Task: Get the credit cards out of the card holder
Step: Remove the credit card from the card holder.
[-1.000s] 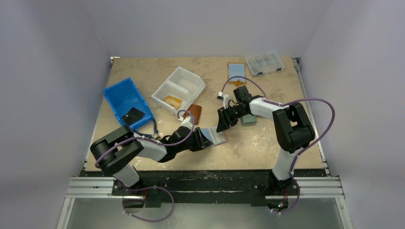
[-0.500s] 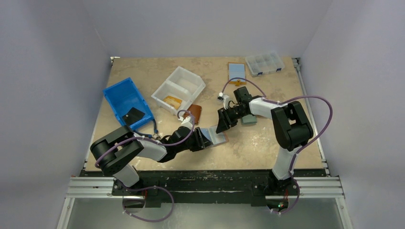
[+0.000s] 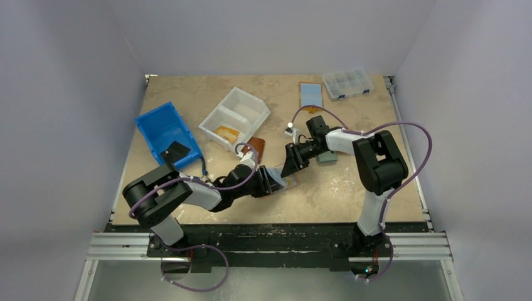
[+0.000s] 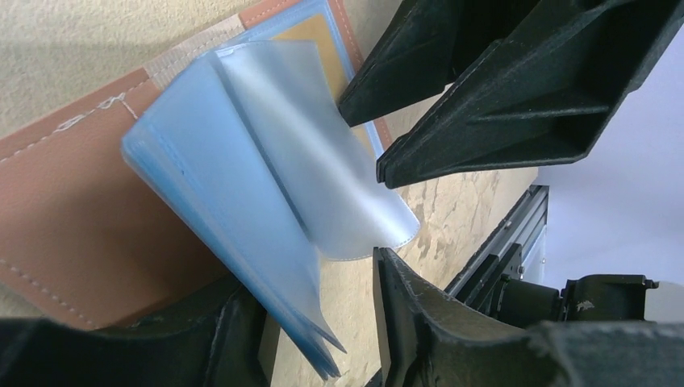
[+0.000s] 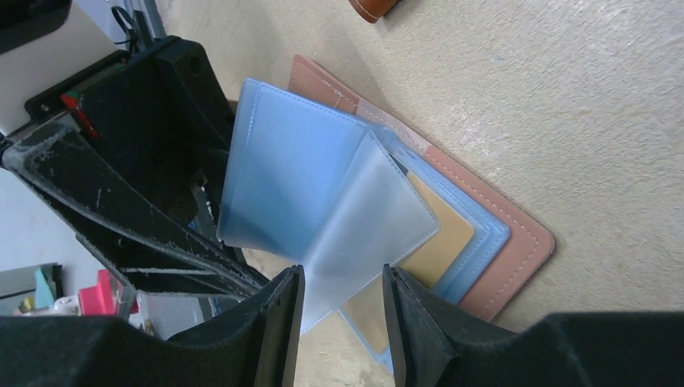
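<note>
The card holder (image 3: pixel 283 179), brown leather with light-blue plastic sleeves, lies open mid-table. In the right wrist view a raised sleeve (image 5: pixel 282 169) looks solid light blue, as if a credit card sits inside; I cannot tell for sure. A frosted sleeve (image 5: pixel 363 226) beside it looks empty. A tan card (image 5: pixel 435 242) shows in a lower pocket. My left gripper (image 4: pixel 323 330) is open, the sleeve stack (image 4: pixel 242 210) leaning on one finger with a gap to the other. My right gripper (image 5: pixel 343 322) is open, straddling the frosted sleeve's corner. The two grippers face each other closely (image 3: pixel 281 174).
A blue bin (image 3: pixel 168 133) and a white divided bin (image 3: pixel 235 116) stand back left. A clear compartment box (image 3: pixel 348 83) and a light-blue flat rectangle on a brown base (image 3: pixel 311 94) lie at the back. A brown item (image 3: pixel 257 149) and a grey-green item (image 3: pixel 327 157) flank the holder.
The right arm has shifted slightly left and toward the holder. The left jaws have spread a little. The holder stays where it was.
</note>
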### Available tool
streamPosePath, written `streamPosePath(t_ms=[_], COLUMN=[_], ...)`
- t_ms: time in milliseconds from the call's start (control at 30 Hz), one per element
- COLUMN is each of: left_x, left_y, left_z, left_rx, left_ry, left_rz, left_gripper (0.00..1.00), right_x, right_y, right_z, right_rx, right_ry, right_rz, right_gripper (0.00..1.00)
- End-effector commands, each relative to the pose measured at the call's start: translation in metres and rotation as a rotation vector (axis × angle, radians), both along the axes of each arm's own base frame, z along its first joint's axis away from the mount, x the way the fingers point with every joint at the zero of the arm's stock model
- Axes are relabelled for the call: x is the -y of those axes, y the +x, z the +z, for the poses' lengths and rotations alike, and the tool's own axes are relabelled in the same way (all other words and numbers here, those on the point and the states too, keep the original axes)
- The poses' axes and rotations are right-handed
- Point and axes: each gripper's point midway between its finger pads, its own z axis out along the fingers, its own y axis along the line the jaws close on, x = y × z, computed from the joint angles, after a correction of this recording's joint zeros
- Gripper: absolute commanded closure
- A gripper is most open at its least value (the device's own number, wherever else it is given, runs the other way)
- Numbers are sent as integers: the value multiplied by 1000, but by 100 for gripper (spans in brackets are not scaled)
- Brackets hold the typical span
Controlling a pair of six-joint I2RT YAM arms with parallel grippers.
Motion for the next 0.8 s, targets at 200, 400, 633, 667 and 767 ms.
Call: streamPosePath(t_ms=[200, 400, 633, 667, 767], left_x=[-1, 6, 7, 5, -1], left_y=[0, -2, 3, 4, 7], left_z=[-16, -12, -19, -21, -26], left_rx=[-3, 16, -1, -6, -22], left_ry=[60, 46, 73, 81, 106], left_rz=[-32, -72, -54, -38, -1], left_gripper=[41, 34, 34, 36, 48], right_x=[-13, -17, -30, -31, -32], right_y=[-12, -20, -37, -39, -39], right_z=[16, 26, 26, 27, 35], right_rx=[-77, -113, -133, -127, -101], right_ry=[125, 185, 190, 192, 207], right_rz=[31, 59, 119, 132, 169], right_gripper=[51, 52, 53, 53, 53])
